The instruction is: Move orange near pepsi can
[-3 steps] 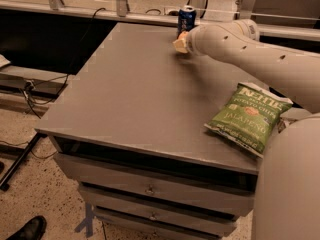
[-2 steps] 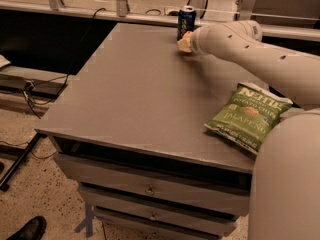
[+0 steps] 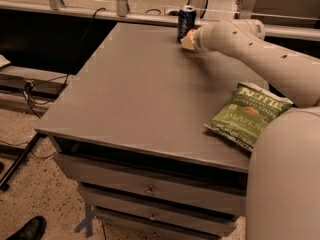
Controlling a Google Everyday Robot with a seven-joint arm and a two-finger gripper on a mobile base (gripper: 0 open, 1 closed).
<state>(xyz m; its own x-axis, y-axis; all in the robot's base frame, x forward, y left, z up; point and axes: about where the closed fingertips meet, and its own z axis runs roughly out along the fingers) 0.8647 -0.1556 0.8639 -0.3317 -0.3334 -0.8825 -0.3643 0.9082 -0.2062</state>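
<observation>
**Hand at the can, orange all but placed**

Hand (image 3: 190, 38) at the far edge of the flat grey tabletop (image 3: 130, 94), on the tip of the long white jointed arm (image 3: 260, 54) reaching in from the right. Open or closed: cannot tell, hidden behind the wrist. At the very tip, a small rounded pale yellow-orange lump, taken to be the orange (image 3: 186, 41), a small smooth-skinned fruit. Seemingly loose at the hand, low over the tabletop or resting on it; impossible to say which.

Just beyond the hand, on its far side: the pepsi can (image 3: 186, 22), an upright dark blue metal soda can with a silver top, long axis vertical. Close beside the orange, perhaps touching; gap not readable.

Well behind the hand, back along the arm toward the near right corner: a flat green crinkled plastic chip bag (image 3: 247, 115), clear of the work.

Judged nearly done, with the orange right next to the can. Coming move probably just whatever remains of the release, with no further travel toward the can. Risk in any forward push: tipping the tall can off the far edge.
</observation>
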